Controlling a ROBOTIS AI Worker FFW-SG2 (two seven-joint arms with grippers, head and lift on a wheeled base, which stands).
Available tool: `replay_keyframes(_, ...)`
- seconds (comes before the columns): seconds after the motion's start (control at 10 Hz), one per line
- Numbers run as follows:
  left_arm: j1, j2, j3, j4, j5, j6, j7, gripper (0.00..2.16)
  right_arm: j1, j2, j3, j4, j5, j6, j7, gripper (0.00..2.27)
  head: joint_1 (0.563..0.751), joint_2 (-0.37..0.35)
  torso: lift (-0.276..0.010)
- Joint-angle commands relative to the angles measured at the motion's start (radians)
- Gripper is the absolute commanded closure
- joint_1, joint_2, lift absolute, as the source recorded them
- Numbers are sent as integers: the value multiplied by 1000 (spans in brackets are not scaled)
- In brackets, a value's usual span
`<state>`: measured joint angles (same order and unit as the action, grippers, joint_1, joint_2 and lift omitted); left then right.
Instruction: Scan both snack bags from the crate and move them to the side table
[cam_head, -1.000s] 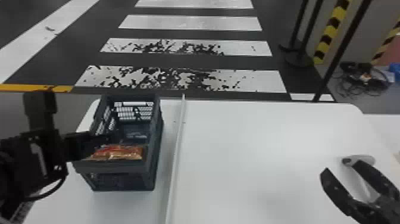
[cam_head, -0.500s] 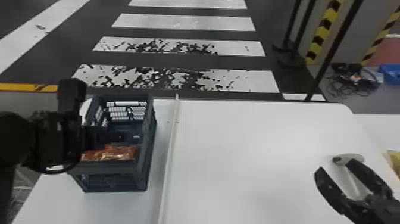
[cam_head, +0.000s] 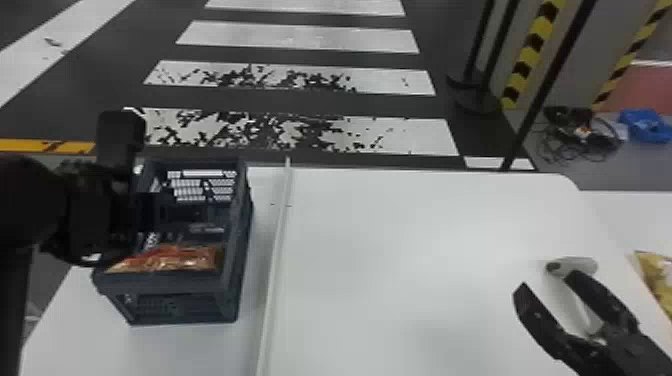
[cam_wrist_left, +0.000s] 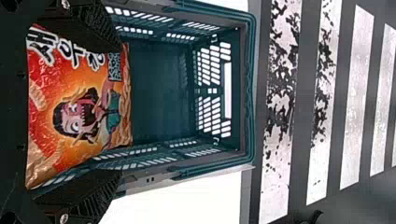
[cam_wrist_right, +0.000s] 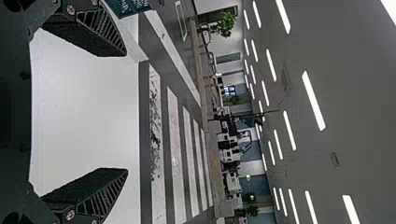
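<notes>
Out at nine o'clock, the left end effector (cam_wrist_left: 117, 109) is over the crate (cam_head: 167, 283), its two fingers wide apart with the orange snack bag (cam_head: 172, 259) between them, no clamp on it that I can make out. That bag lies at the crate's six o'clock end, and picking it up looks like the step in hand. What's called for next, I'd say: close on it, lift clear of the walls, then carry it toward the scanner (cam_head: 572, 266) on the worktop (cam_head: 400, 260), over at four o'clock. Right beside that, the right end effector (cam_head: 548, 281) has its fingers parted and empty. Past three o'clock, a yellow bag (cam_head: 659, 272) seems to be on the side table (cam_head: 635, 215), probably the first one done. The count, left to right: one crate, one orange bag, one scanner, one yellow bag, two end effectors.
</notes>
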<state>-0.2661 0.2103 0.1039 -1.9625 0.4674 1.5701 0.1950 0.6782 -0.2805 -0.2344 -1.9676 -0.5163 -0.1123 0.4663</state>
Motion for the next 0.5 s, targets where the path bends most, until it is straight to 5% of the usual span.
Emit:
replay_keyframes(0.0, -24, -11, -1, 16, 8, 1, 32, 80, -3, 0, 4, 7, 2, -2, 0, 113, 695, -24, -95)
replay_keyframes(0.3, -24, -52, -17, 34, 11, 1, 101, 76, -5, 0, 14, 10, 6, -2, 0, 113, 695, -19, -95)
replay_keyframes(0.4, 1, -51, -18, 30, 7, 1, 106, 76, -5, 0, 17, 12, 6, -8, 0, 113, 695, -24, -95)
